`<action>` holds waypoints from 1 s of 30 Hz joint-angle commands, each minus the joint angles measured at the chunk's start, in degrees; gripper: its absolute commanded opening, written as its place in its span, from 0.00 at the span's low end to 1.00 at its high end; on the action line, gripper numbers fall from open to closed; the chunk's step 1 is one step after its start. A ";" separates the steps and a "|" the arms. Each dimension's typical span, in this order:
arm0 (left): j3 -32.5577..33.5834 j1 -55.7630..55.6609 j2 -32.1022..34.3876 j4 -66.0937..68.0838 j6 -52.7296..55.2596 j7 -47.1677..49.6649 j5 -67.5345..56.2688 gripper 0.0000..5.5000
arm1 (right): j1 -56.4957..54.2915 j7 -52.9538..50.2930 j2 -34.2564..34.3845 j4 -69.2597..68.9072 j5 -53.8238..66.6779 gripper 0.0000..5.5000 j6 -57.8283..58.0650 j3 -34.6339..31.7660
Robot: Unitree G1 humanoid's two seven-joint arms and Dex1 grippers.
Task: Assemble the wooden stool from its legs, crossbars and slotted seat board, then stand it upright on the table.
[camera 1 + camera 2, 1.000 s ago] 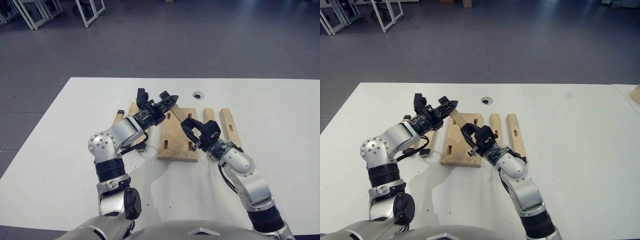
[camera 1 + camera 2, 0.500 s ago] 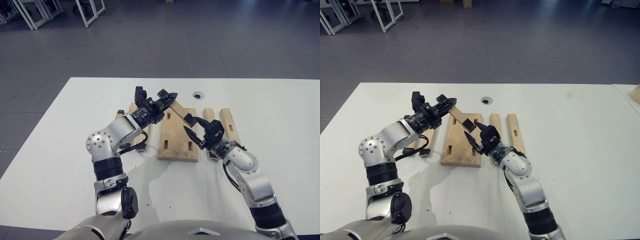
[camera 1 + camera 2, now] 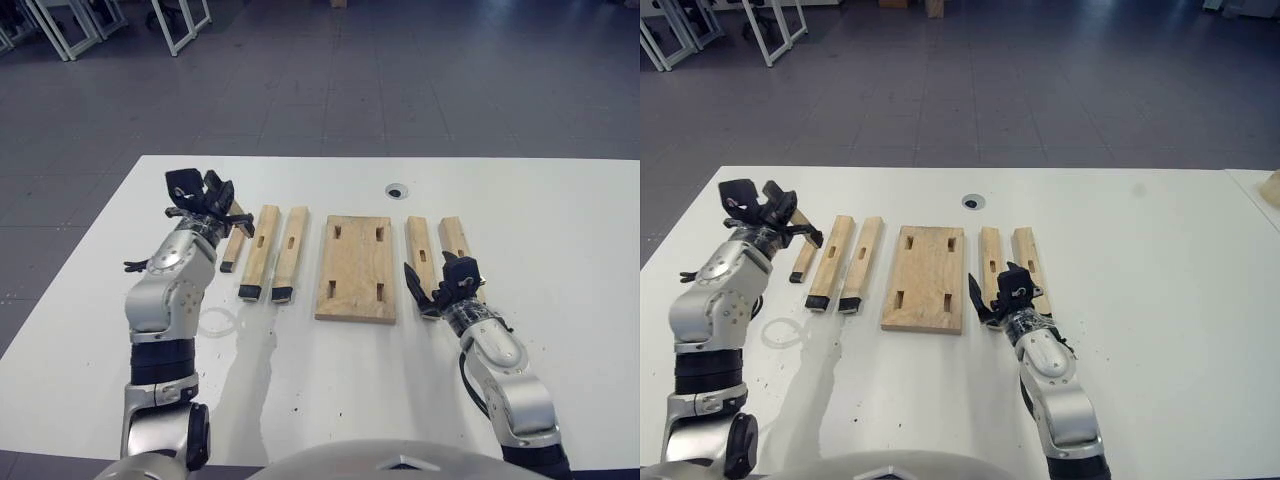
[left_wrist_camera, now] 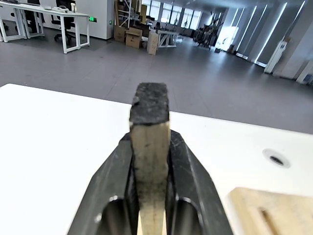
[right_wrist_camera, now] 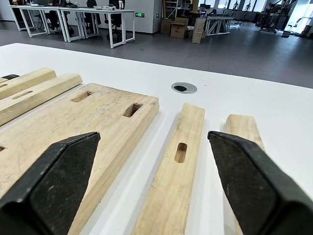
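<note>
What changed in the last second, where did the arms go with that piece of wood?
The left gripper, shut on the short wooden bar, swung it from above the seat board out to the robot's left side of the table. The right gripper came off the bar's other end and drew back toward the robot, open, by the near ends of the two legs on the right. Board and those legs stayed put.

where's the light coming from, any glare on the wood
Left wrist view: daylight from tall windows behind; the held wooden piece is evenly lit. Left eye view: no glare on the seat board. Right wrist view: the slot in the leg reads dark.
</note>
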 commanded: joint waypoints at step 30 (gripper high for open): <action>0.07 -2.35 -5.78 15.63 -11.34 -7.17 9.43 0.08 | -1.89 0.79 -0.81 0.20 -1.37 0.74 1.65 0.68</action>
